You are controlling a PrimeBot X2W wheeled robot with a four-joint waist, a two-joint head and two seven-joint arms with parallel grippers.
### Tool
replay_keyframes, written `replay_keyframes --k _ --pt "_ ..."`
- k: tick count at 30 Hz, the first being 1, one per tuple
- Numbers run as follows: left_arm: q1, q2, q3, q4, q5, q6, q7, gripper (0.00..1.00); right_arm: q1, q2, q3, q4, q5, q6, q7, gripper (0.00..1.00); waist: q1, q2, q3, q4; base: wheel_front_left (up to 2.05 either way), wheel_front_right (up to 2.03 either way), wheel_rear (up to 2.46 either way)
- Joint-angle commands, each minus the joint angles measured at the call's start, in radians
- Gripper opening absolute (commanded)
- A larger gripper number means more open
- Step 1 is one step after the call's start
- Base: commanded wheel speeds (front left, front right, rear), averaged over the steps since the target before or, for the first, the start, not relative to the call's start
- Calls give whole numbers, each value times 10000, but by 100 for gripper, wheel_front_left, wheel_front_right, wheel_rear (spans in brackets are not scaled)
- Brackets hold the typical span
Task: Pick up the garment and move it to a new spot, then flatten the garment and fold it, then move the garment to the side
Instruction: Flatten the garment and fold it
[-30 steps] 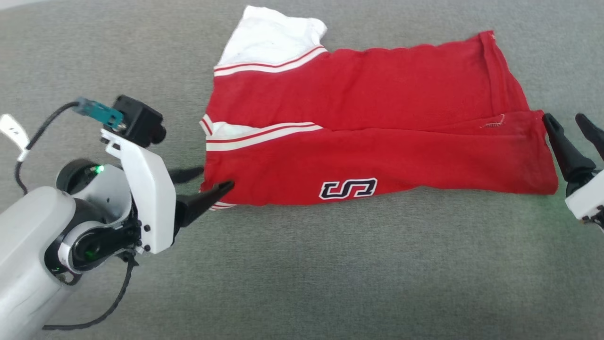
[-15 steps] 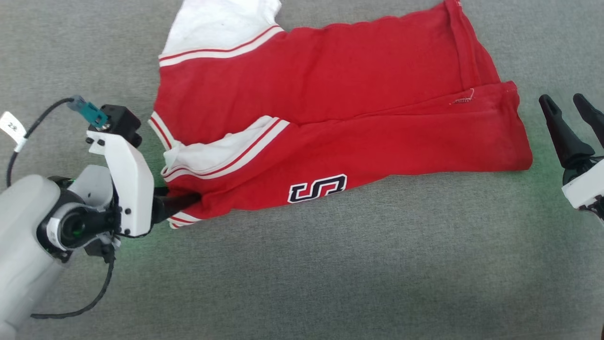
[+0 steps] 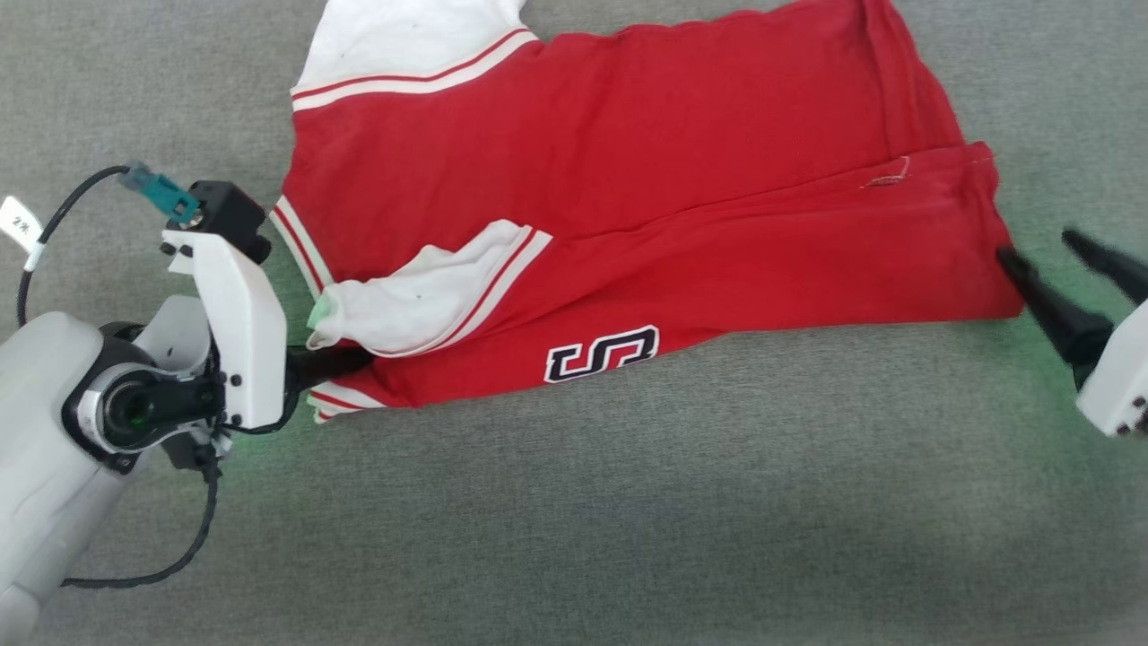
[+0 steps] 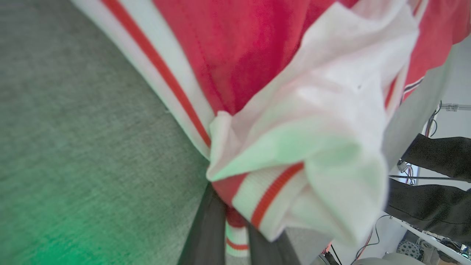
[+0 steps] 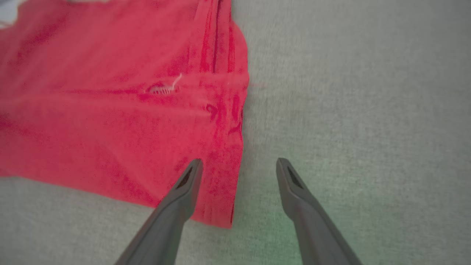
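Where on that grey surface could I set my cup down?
The broad strip of grey surface in front of the garment is bare. Crowded at its ends: left gripper shut on the striped trim, right gripper open astride the hem.

Pale grey forearm at eight o'clock, white screw-dotted bracket, teal plug, tagged black cable; dark-fingered right gripper.

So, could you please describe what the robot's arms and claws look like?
The left arm is pale grey, with a white wrist bracket carrying a black camera block, a teal connector and a black cable bearing a white tag. The left claw and right claw each have two long, dark, tapering fingers.
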Motion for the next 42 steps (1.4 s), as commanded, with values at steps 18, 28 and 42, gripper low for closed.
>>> replay_keyframes --k 18,28,42 --pt "177 -1588 -594 456 415 -618 -683 0 -824 -984 1669 359 587 -1 3806 0 1 -1 215 819 0 0 0" --pt "1128 -812 -29 -589 -145 -966 -1745 0 272 -1514 1016 -156 445 -2 2989 0 1 -1 -656 1082 0 0 0" --pt "2693 680 75 -3077 -242 -656 -2230 0 3035 -1426 -546 -2074 379 -1 3407 0 1 -1 -1030 1199 0 0 0"
